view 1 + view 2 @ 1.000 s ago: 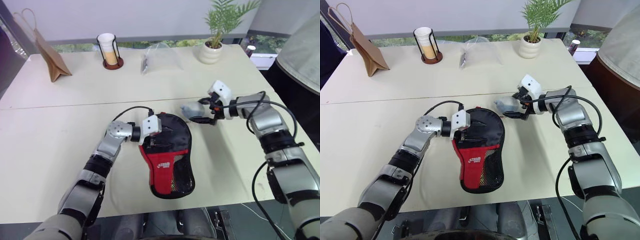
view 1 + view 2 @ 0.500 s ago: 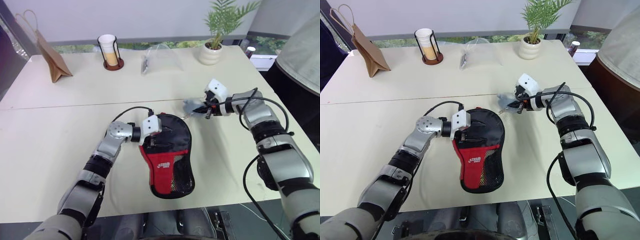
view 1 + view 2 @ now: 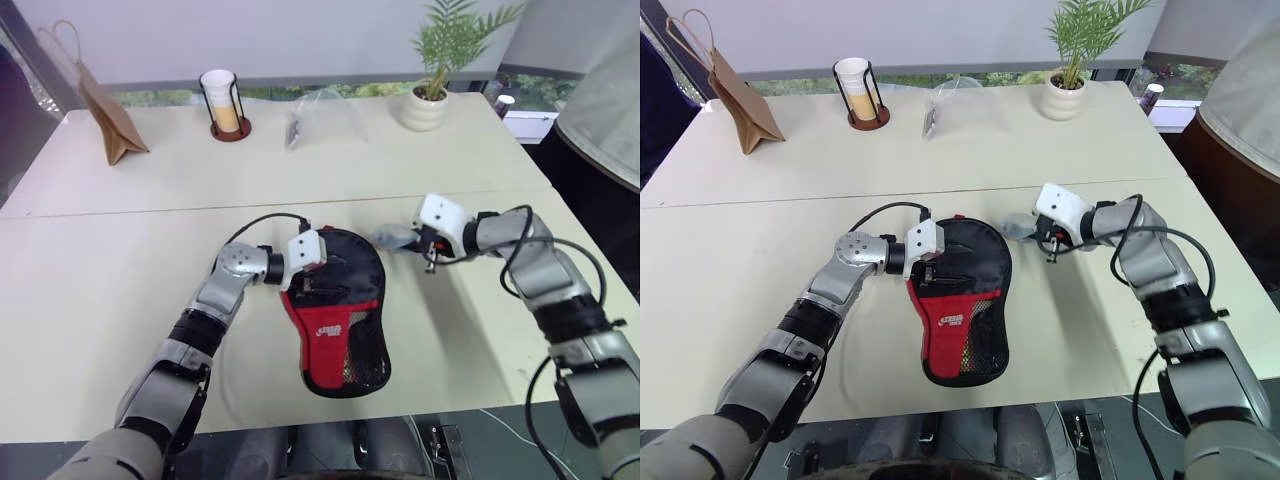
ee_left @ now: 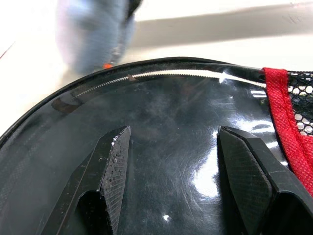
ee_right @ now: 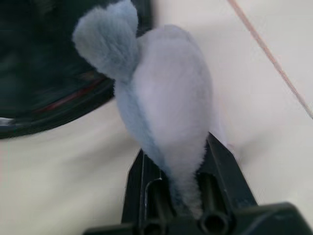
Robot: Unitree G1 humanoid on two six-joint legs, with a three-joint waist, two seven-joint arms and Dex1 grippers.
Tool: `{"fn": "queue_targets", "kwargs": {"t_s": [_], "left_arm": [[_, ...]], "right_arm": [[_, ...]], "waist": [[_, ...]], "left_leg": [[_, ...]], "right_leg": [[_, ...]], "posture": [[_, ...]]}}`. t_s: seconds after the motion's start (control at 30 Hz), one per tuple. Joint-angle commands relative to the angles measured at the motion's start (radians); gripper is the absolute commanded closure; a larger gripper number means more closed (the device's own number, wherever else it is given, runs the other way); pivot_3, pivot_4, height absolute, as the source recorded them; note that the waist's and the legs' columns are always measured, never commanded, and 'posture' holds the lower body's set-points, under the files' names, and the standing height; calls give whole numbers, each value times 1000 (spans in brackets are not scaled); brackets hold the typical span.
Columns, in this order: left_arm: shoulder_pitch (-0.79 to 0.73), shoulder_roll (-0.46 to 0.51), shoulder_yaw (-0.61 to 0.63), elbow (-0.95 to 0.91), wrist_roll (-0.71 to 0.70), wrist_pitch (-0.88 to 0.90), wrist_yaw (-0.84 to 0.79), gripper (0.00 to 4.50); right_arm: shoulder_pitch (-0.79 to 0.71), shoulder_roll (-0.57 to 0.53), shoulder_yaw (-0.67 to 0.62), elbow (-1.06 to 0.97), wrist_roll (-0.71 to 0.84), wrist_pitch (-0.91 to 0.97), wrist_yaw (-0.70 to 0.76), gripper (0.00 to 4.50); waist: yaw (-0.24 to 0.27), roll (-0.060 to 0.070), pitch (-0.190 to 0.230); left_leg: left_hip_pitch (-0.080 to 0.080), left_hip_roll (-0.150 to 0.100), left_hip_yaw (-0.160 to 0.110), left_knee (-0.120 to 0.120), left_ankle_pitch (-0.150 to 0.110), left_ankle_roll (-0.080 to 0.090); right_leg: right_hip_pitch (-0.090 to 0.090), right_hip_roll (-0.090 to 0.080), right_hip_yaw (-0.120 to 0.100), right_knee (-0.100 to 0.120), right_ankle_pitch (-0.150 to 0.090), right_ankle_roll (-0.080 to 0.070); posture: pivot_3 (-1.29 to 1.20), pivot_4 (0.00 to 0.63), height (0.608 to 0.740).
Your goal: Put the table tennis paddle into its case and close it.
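Cream tabletop (image 3: 90, 260) carries the whole scene, and the biggest thing on it is the black fabric case (image 3: 335, 310), lying flat near the front edge with its red logo panel and mesh pocket facing up. The paddle itself is not to be seen anywhere on the table; judging by the full, rounded shape of the case, it probably sits inside already, though the pictures cannot confirm this.

Next in size, the left gripper (image 4: 171, 166) rests over the shiny black top of the case beside the zipper teeth, fingers (image 4: 115, 161) spread moderately apart and clamping nothing, apparently just steadying the fabric. It has stayed put over the last second.

The change belongs to the right gripper (image 5: 183, 181). A second ago it stood wide open around the fuzzy grey charm (image 3: 1020, 228) off the case's upper right rim; now its fingers have pinched shut on the charm's tail, and the hand has drawn back toward the robot's side with a roll of the wrist, bringing the charm close against the rim.

For the task this suggests the closing step has begun: the charm most likely hangs from the zipper slider, so a firm grip on it should let the arm drag the zipper around the rim while the left holds the case still.
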Motion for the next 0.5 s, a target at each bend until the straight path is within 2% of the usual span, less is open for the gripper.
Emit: {"fn": "queue_targets", "kwargs": {"t_s": [0.03,0.5], "left_arm": [[26,22,-30,33,35,23,1,1546],[24,33,-46,50,48,24,4,1546]], "right_arm": [[71,-49,-40,-145,-9,42,-8,4469],[292,-151,-127,-519,66,210,24,4469]], "waist": [[2,0,0],[19,0,0]], "left_leg": [[0,0,0,0,0,0],[0,1,0,0,0,0]], "right_leg": [[0,0,0,0,0,0],[1,0,0,-2,-2,-3]], "posture": [[0,150,740],[0,150,740]]}}
